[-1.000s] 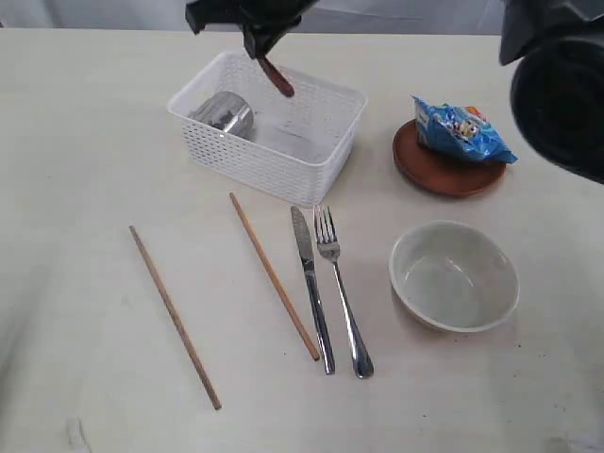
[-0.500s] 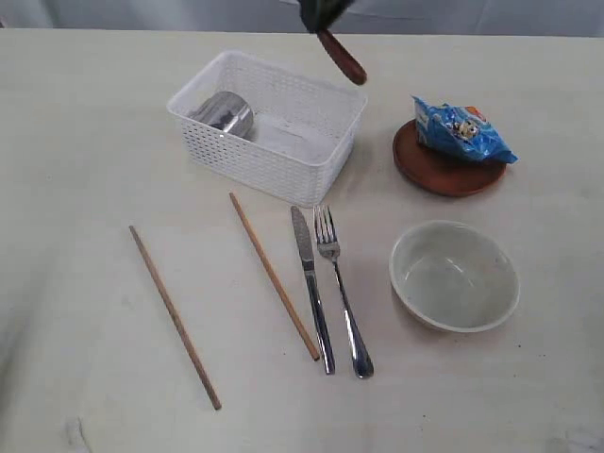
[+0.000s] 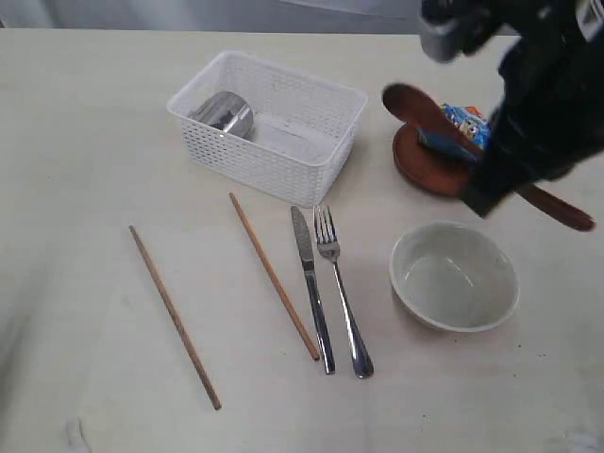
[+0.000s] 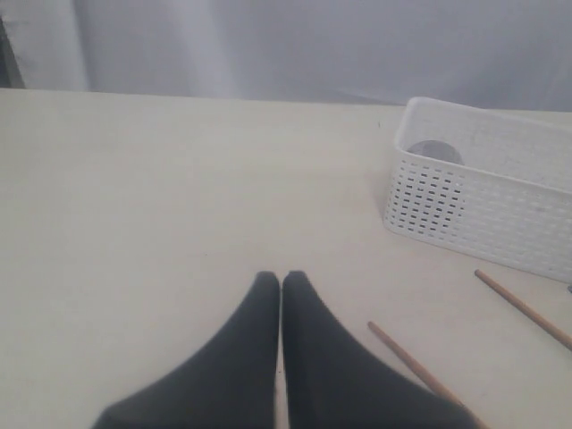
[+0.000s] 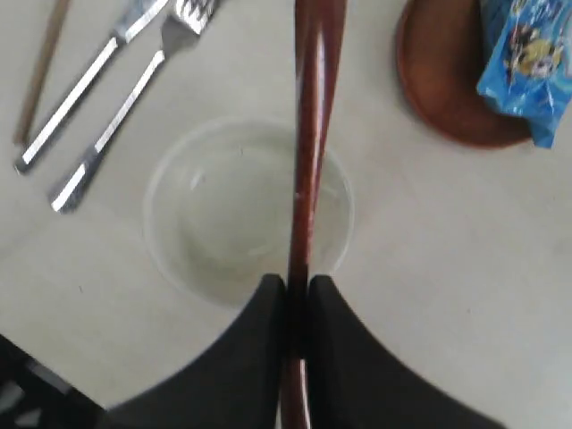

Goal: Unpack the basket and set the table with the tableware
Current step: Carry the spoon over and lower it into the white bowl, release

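My right gripper (image 3: 479, 193) is shut on the dark wooden spoon (image 3: 420, 104) and holds it in the air over the cream bowl (image 3: 455, 276) and the brown plate (image 3: 436, 172). In the right wrist view the spoon (image 5: 308, 134) runs out from between the jaws of the right gripper (image 5: 297, 284), above the bowl (image 5: 223, 223). The white basket (image 3: 283, 175) holds a steel cup (image 3: 224, 113). On the table lie two chopsticks (image 3: 175, 316) (image 3: 274, 276), a knife (image 3: 311, 288) and a fork (image 3: 342, 293). My left gripper (image 4: 281, 279) is shut and empty, in the air over bare table, away from the basket (image 4: 483, 201).
A blue snack packet (image 3: 462, 125) lies on the plate. The left wrist view shows the cup (image 4: 433, 150) inside the basket and two chopsticks (image 4: 523, 308) (image 4: 416, 366) beside the fingers. The plate (image 5: 447, 89) and packet (image 5: 527, 63) lie beyond the bowl.
My right gripper has carried the spoon from above the basket's far side rightwards, and now it hangs over the plate and bowl. Nothing on the table has moved.
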Controlling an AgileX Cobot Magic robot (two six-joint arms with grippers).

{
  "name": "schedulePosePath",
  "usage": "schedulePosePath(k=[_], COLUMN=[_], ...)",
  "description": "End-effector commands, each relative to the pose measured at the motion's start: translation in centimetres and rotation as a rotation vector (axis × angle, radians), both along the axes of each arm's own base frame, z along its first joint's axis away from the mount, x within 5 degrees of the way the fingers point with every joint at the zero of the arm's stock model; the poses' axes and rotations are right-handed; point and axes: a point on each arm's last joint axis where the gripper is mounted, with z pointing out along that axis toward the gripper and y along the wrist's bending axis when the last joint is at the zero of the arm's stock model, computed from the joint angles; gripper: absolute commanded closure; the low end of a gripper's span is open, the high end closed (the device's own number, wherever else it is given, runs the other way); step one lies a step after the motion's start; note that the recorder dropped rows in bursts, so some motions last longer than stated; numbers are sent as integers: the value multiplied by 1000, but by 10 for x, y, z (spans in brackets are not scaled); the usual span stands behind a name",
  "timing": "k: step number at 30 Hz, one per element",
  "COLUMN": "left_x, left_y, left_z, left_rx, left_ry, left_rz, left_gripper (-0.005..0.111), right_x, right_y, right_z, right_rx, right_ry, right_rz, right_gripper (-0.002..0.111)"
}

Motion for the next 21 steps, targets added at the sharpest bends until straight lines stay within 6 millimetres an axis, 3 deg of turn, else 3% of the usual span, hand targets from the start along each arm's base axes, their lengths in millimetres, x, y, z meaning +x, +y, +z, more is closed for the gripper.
schedulePosePath(k=[1, 10, 16, 21], left_x=[0, 0, 0, 0], left_y=[0, 0, 0, 0], left_z=[0, 0, 0, 0], left_rx=[-6, -6, -6, -6], left_ry=[-5, -5, -5, -5], left_rz=[-2, -2, -2, -2], left_gripper=[106, 106, 106, 106], right_x=[-18, -33, -37, -26], right_y=[-23, -47, -50, -40], right_z=[-27, -77, -85, -93], right_rx=[-140, -417, -438, -388], right_ry=[30, 161, 195, 119], right_rz=[112, 371, 401, 427], right_gripper=[109, 109, 109, 109])
